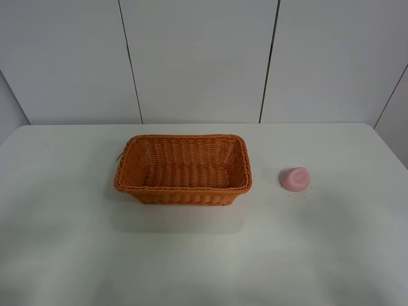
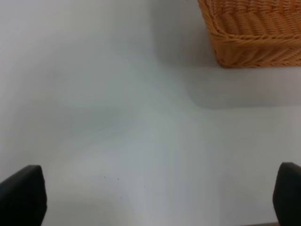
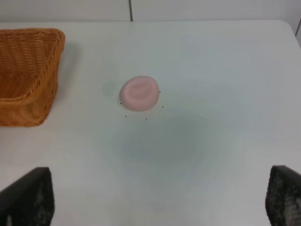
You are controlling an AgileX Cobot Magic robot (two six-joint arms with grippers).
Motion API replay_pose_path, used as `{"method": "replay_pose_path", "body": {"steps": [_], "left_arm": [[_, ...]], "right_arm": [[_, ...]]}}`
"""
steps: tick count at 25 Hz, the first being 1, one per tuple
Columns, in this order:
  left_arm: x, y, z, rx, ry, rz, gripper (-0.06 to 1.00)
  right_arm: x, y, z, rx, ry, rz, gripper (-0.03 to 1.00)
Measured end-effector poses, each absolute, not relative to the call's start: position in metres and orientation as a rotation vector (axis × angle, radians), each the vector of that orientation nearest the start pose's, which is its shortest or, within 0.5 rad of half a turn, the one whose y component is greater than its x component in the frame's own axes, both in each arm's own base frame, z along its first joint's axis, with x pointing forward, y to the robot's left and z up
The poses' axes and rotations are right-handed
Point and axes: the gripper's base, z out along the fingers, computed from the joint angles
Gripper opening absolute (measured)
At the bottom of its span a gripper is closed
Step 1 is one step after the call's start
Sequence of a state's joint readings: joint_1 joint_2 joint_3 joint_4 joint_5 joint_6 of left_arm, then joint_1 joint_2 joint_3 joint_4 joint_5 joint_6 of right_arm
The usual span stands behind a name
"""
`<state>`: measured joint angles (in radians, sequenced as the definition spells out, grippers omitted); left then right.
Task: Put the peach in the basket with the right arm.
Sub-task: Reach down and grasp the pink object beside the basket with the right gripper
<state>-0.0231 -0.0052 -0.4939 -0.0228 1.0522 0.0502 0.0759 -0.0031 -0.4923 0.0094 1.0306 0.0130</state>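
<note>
Sitting on the white worktop (image 1: 76,242) to the right of the wicker basket (image 1: 183,189), the peach (image 1: 294,178) is lying free. The right pincer (image 3: 156,195) is hovering short of it, fingers (image 3: 28,197) wide apart. It should be descending centred, closing gently round the middle.

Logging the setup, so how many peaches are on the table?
1. The peach lies on the table, right of the basket and apart from it. None shows inside the basket.

What I see from my console reads as a robotics lab test cell, plain white table (image 1: 64,255), pale grey wall panels (image 1: 197,57) with dark seams behind it, staged props on top, a wicker basket (image 1: 185,196), a pink peach (image 1: 294,178)
</note>
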Motion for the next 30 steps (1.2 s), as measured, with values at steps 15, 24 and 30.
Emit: {"method": "replay_pose_path", "body": {"steps": [15, 24, 30], "left_arm": [[-0.005, -0.002, 0.276, 0.076, 2.035, -0.01, 0.99], [-0.005, -0.002, 0.276, 0.076, 2.035, -0.01, 0.99], [-0.005, -0.002, 0.276, 0.076, 2.035, -0.01, 0.99]], "right_arm": [[0.011, 0.002, 0.288, -0.066, 2.093, 0.07, 0.69], [0.106, 0.009, 0.322, -0.072, 2.431, 0.061, 0.69], [0.198, 0.016, 0.316, -0.076, 2.648, 0.054, 0.69]]}}
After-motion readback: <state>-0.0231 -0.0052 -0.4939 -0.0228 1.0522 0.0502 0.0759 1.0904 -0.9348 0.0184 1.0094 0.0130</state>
